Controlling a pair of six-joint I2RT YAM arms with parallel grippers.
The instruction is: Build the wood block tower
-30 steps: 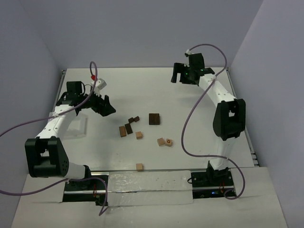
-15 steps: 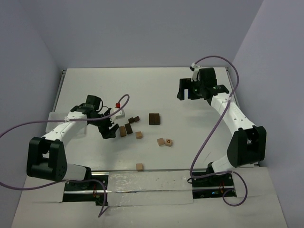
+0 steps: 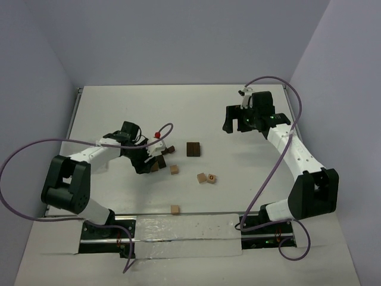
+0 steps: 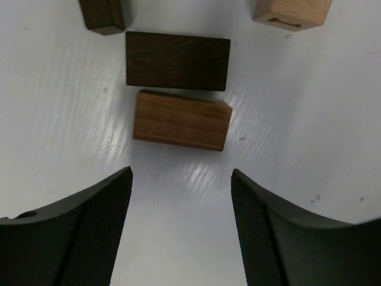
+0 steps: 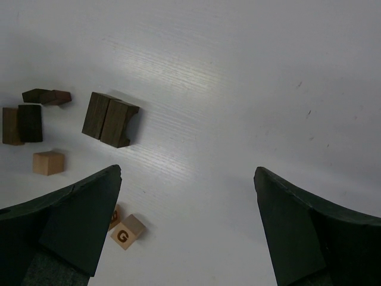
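Small wooden blocks lie scattered mid-table. My left gripper [image 3: 143, 164] is low over the table, open, just short of a medium-brown block [image 4: 181, 121]; a dark brown block [image 4: 177, 61] lies directly behind it. Nothing is between the left gripper's [image 4: 181, 176] fingers. A small dark piece [image 4: 102, 13] and a tan cube [image 4: 292, 11] lie farther off. My right gripper [image 3: 233, 122] hangs open above the far right of the table, holding nothing. Its wrist view shows the right gripper [image 5: 187, 173] over bare table, with a dark square block [image 5: 110, 119] and a tan "G" cube [image 5: 126, 232] to its left.
A lone tan cube [image 3: 175, 209] sits near the front edge. A clear plastic strip [image 3: 184, 229] lies between the arm bases. Purple cables [image 3: 262, 173] loop off both arms. Walls close the table at the back and sides.
My left arm has swung right and down to the brown blocks, its jaws narrowing somewhat. The right arm has shifted right and slightly toward the front, still open.
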